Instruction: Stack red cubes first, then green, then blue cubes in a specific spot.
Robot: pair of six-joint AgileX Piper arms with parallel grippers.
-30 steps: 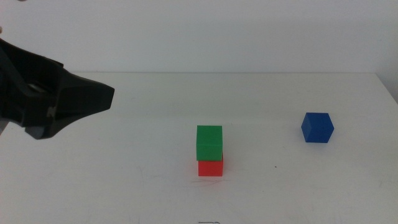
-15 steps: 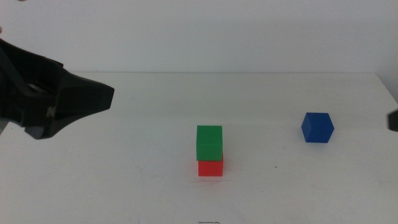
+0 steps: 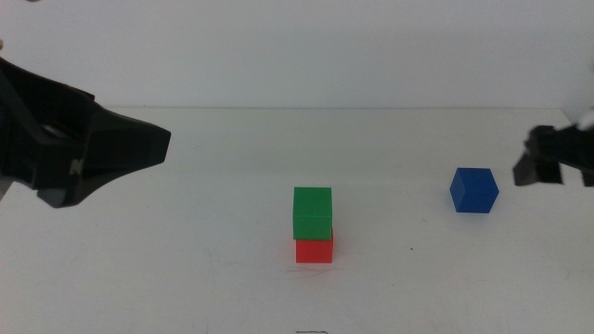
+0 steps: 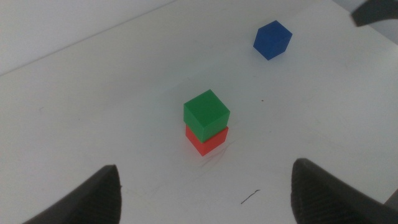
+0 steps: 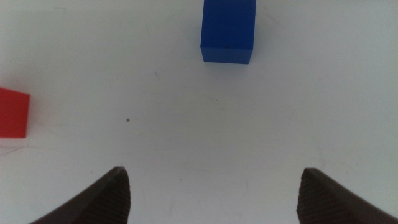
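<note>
The green cube (image 3: 312,212) sits on top of the red cube (image 3: 315,250) near the middle of the white table; the stack also shows in the left wrist view, green cube (image 4: 206,111) on red cube (image 4: 208,139). The blue cube (image 3: 473,190) lies alone to the right; it also shows in the right wrist view (image 5: 228,28). My right gripper (image 3: 536,167) is open, just right of the blue cube and apart from it. My left gripper (image 3: 139,148) is open and empty, raised at the left, well away from the stack.
The table's far edge (image 3: 371,109) runs along the white wall. A small dark speck (image 3: 413,249) marks the tabletop between the stack and the blue cube. Bare white tabletop lies around the stack.
My right gripper has come into the middle view from the right edge and moved left toward the blue cube. The left arm and the cubes have not moved.
</note>
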